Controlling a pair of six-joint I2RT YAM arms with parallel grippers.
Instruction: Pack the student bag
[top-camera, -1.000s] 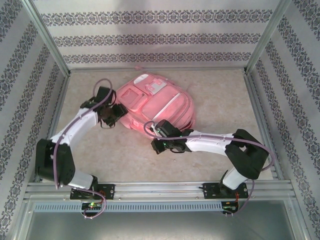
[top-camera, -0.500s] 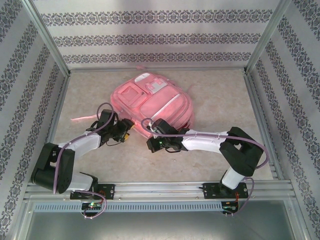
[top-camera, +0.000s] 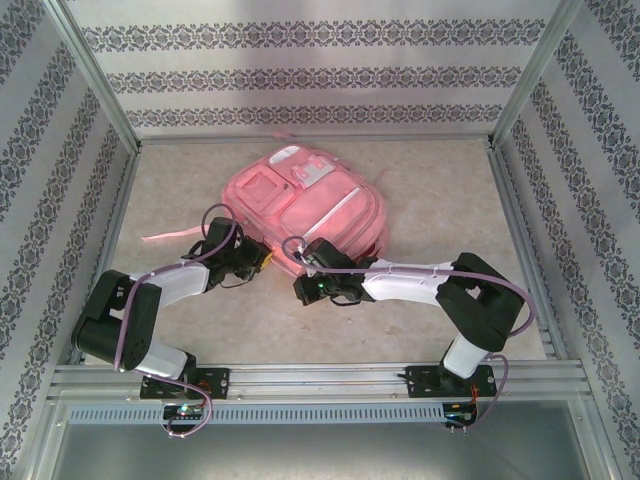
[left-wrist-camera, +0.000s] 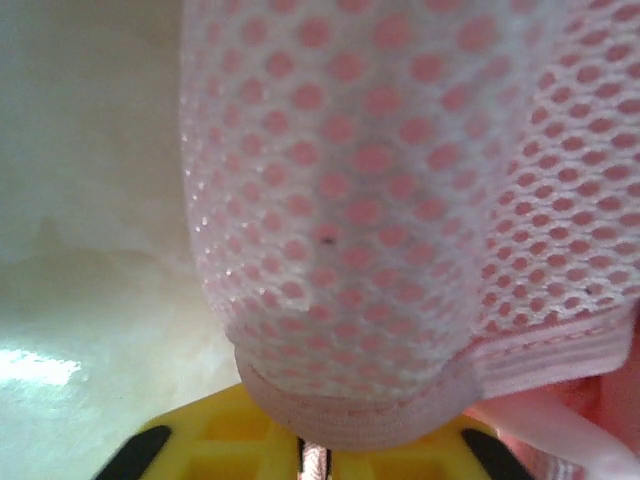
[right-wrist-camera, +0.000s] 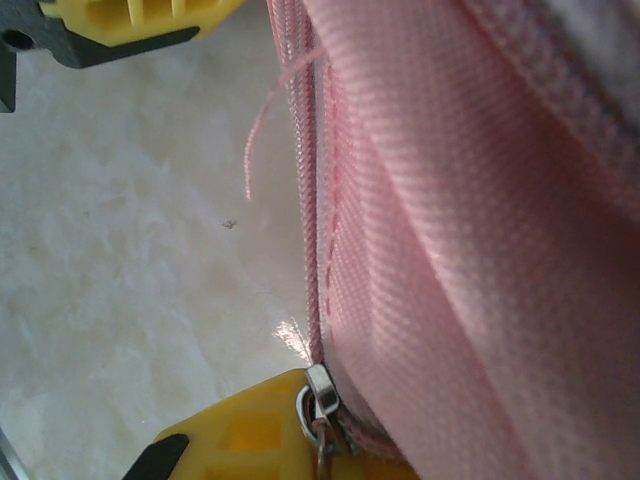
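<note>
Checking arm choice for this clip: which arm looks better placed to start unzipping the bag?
Probably the right: its end effector sits at a metal zipper pull on the student bag. The left end effector meets mesh fabric only.

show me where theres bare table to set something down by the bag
Free: the right side between the student bag and the right wall, and the left corner beyond its loose strap. Crowded: the bag's near edge, where the fingers of both arms meet it.

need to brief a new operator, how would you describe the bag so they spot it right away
On the pale stone-look table, look just beyond the two end effectors, left and right. The student bag lies flat there: a big pink backpack with zip pockets and white patches, easily the largest thing.
</note>
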